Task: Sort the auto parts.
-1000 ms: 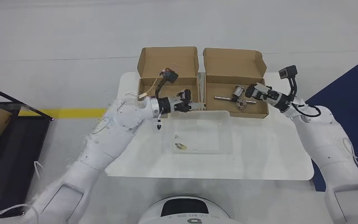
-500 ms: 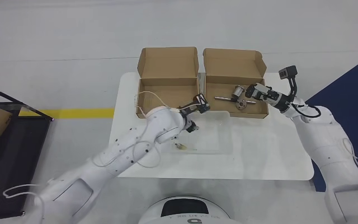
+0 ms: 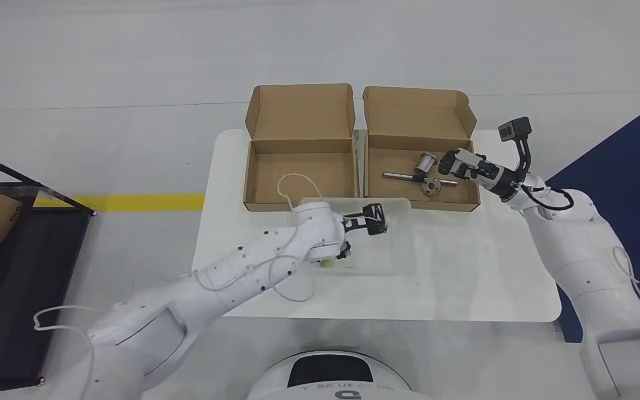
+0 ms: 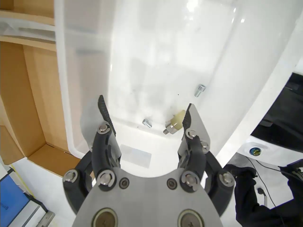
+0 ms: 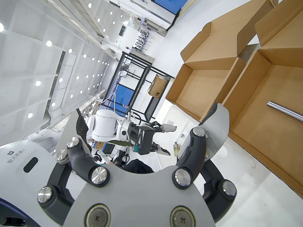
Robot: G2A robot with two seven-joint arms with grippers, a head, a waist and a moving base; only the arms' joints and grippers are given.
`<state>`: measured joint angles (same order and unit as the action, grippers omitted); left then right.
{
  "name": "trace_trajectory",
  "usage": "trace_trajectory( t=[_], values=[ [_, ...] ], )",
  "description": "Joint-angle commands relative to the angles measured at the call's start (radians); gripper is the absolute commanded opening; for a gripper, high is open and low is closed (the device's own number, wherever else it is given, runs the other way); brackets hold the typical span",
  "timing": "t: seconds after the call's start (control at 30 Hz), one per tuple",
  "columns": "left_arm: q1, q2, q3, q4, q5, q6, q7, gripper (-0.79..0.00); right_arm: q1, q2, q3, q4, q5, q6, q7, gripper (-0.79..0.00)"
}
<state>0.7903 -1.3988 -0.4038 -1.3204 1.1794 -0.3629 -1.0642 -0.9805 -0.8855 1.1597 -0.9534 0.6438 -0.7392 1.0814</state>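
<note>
A clear plastic tray [image 3: 392, 262] lies in the middle of the white table. In it are a small cream-and-metal part [image 4: 175, 122] and two short bolts [image 4: 146, 122] [image 4: 200, 90]. My left gripper [image 4: 145, 105] [image 3: 341, 252] hangs open low over the tray's left end, its right fingertip close beside the cream part. My right gripper [image 5: 149, 114] [image 3: 462, 160] is open and holds nothing, above the right cardboard box [image 3: 420, 120]. That box holds a steel rod [image 3: 405, 176] [image 5: 284, 112], a flanged part [image 3: 432, 186] and a small cylinder [image 3: 427, 162].
The left cardboard box [image 3: 300, 175] stands open behind the tray, next to the right one, both with lids folded back. A dark rack [image 3: 25, 260] stands on the floor at the far left. Bare table lies to the right of the tray.
My left arm has swung from the front of the left box down over the clear tray. The right arm has kept still.
</note>
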Motion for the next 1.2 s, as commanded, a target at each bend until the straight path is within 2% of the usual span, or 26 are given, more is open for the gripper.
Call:
trace_trajectory(
  t=[0.0, 0.13, 0.23, 0.47, 0.6, 0.73, 0.77, 0.8, 0.83, 1.03, 1.17],
  values=[
    [-0.003, -0.007, 0.006, 0.018, -0.005, -0.013, -0.013, -0.265, 0.0, 0.0, 0.0, 0.0, 0.0, 0.0, 0.0, 0.0],
    [-0.006, -0.016, 0.018, 0.033, -0.016, -0.075, -0.03, -0.326, 0.0, 0.0, 0.0, 0.0, 0.0, 0.0, 0.0, 0.0],
    [-0.012, -0.022, 0.024, 0.061, -0.029, -0.117, -0.044, -0.277, 0.0, 0.0, 0.0, 0.0, 0.0, 0.0, 0.0, 0.0],
    [-0.024, -0.039, 0.026, 0.12, -0.044, -0.157, -0.034, -0.265, 0.0, 0.0, 0.0, 0.0, 0.0, 0.0, 0.0, 0.0],
    [-0.028, -0.047, 0.033, 0.139, -0.049, -0.177, -0.053, -0.215, 0.0, 0.0, 0.0, 0.0, 0.0, 0.0, 0.0, 0.0],
    [-0.032, -0.056, 0.042, 0.159, -0.055, -0.195, -0.075, -0.225, 0.0, 0.0, 0.0, 0.0, 0.0, 0.0, 0.0, 0.0],
    [-0.033, -0.059, 0.042, 0.164, -0.055, -0.193, -0.073, -0.2, 0.0, 0.0, 0.0, 0.0, 0.0, 0.0, 0.0, 0.0],
    [-0.035, -0.061, 0.041, 0.167, -0.053, -0.191, -0.068, -0.142, 0.0, 0.0, 0.0, 0.0, 0.0, 0.0, 0.0, 0.0],
    [-0.035, -0.062, 0.042, 0.174, -0.053, -0.195, -0.067, -0.132, 0.0, 0.0, 0.0, 0.0, 0.0, 0.0, 0.0, 0.0],
    [-0.04, -0.072, 0.045, 0.197, -0.053, -0.213, -0.066, -0.151, 0.0, 0.0, 0.0, 0.0, 0.0, 0.0, 0.0, 0.0],
    [-0.043, -0.08, 0.048, 0.22, -0.045, -0.197, -0.074, -0.231, 0.0, 0.0, 0.0, 0.0, 0.0, 0.0, 0.0, 0.0]
  ],
)
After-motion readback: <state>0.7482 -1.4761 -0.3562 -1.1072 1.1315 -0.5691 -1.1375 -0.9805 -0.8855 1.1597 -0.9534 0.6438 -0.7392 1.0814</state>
